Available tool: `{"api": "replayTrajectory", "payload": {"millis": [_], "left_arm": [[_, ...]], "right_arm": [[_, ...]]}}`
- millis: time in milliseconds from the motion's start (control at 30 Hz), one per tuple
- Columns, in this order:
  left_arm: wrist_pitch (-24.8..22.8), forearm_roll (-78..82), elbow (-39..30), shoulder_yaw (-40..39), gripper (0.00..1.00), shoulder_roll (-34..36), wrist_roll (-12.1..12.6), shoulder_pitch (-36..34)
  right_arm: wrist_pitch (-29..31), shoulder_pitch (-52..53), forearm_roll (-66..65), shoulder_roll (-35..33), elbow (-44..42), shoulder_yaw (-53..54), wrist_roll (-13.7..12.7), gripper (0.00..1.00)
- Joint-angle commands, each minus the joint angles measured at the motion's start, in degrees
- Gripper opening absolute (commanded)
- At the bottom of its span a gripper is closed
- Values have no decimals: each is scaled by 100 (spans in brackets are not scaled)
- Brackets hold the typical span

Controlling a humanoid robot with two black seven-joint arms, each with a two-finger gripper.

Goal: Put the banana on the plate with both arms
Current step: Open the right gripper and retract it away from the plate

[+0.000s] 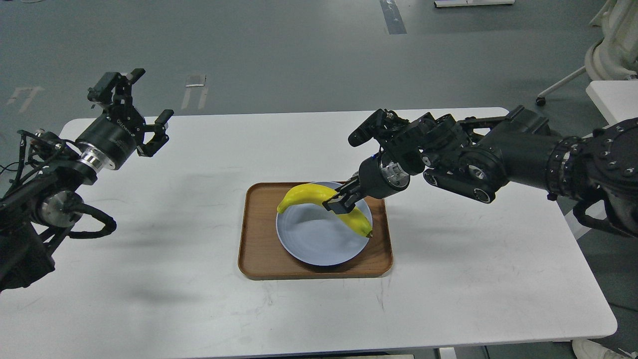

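Observation:
The yellow banana (309,193) hangs over the far part of the pale blue plate (319,242), its dark tip near the plate's right rim. My right gripper (340,202) is shut on the banana's middle; I cannot tell whether the banana touches the plate. The plate sits in the brown wooden tray (256,249) at the table's middle. My left gripper (144,107) is open and empty, held above the table's far left corner, well away from the plate.
The white table (473,259) ends at its right edge near a white frame leg (558,85) on the grey floor. My right arm's thick links (498,159) stretch over the table's right half.

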Motion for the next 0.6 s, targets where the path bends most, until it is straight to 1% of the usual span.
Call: {"api": "replayTrajectory", "payload": {"millis": [0, 100, 167, 233, 333, 433, 567], "left_arm": [[0, 0, -7, 0, 100, 9, 2, 9], [0, 0, 1, -9, 100, 9, 2, 9], [0, 0, 1, -9, 100, 9, 2, 0], [0, 0, 1, -9, 100, 9, 2, 0], [0, 0, 1, 0, 100, 1, 2, 9], [0, 0, 1, 0, 100, -34, 2, 18], [0, 0, 1, 0, 100, -70, 2, 27]], "right_arm": [[-25, 0, 251, -41, -18, 84, 0, 97], [-51, 17, 637, -181, -158, 338, 0, 100], [-104, -18, 1259, -479, -360, 968, 0, 100], [-95, -96, 1752, -629, -431, 1304, 0, 100], [-104, -561, 3190, -989, -650, 2050, 0, 100], [-104, -1202, 4370, -1105, -792, 2727, 0, 100], [-104, -1827, 5050, -1280, -774, 3572, 0, 100]]}}
